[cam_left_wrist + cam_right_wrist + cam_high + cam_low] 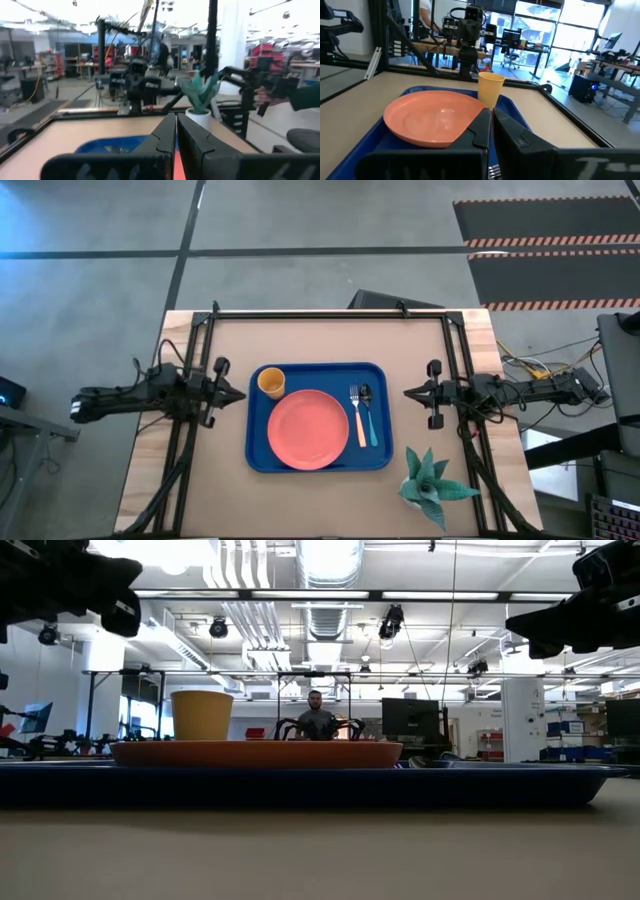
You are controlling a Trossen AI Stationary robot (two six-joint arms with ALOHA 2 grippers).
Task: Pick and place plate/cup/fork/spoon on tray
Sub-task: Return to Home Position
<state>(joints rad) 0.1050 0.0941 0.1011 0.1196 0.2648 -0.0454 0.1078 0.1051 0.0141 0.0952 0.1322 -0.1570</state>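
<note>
Two dark claws, left claw (235, 393) and right claw (410, 392), both pressed together and empty, flank the royal-blue rectangular plastic tray (260, 460) mid-surface. It holds the salmon-pink round plate (308, 430), yellow-orange cup (271, 383), orange-handled fork (357, 415) and teal-handled spoon (368, 412). Risk seems slight: a low-swinging arm could nudge the tray.

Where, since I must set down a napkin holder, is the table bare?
The table is bare between the tray and its far edge, and in front of the tray beside the plant. The tray is crowded with plate, cup, fork and spoon. The left gripper and right gripper, both shut, flank its ends.
</note>
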